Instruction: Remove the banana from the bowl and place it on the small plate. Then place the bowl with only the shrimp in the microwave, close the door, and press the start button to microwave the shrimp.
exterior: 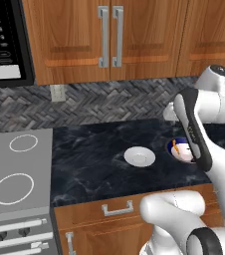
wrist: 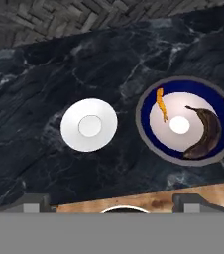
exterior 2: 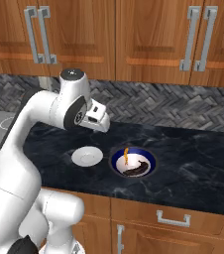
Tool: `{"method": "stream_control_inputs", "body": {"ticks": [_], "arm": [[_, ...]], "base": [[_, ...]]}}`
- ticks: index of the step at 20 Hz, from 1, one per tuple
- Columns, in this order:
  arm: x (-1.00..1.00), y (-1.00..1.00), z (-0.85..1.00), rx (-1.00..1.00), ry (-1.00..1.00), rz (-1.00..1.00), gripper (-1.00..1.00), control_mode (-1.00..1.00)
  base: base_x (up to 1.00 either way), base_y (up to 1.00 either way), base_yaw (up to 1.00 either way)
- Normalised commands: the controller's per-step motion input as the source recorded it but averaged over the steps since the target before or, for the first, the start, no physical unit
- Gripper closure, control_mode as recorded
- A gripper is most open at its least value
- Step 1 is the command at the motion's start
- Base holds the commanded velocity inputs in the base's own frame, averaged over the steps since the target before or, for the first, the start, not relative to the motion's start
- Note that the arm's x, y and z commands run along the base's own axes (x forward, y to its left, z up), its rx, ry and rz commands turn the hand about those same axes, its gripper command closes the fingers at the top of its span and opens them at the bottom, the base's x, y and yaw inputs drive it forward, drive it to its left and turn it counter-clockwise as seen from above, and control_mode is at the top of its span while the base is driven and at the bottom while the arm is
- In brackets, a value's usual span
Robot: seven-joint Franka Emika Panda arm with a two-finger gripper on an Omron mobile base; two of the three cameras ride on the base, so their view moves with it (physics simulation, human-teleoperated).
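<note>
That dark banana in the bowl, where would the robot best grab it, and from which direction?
Probably around its thick middle, from straight above. The banana lies flat and curved along the inside wall of the bowl, so its rim blocks any sideways approach. The shrimp lies apart on the opposite side, leaving room for the open end effector.

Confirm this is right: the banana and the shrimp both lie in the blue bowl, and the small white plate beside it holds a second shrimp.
Not quite. The small white plate holds nothing, as the hand view shows. The rest stands: the banana and the shrimp both lie in the blue bowl beside it.
</note>
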Motion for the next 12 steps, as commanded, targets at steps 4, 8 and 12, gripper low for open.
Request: {"method": "stream_control_inputs", "body": {"ticks": [4, 8, 12], "arm": [[-0.20, -1.00, -0.46, 0.20, 0.26, -0.44, -1.00, -1.00], [-0.06, -1.00, -0.41, 0.18, 0.34, -0.49, -1.00, -1.00], [0.00, -0.81, -0.21, 0.10, 0.09, -0.26, -1.00, -1.00]], "base": [[0.00, 0.00, 0.00], [0.00, 0.00, 0.00], [0.00, 0.00, 0.00]]}}
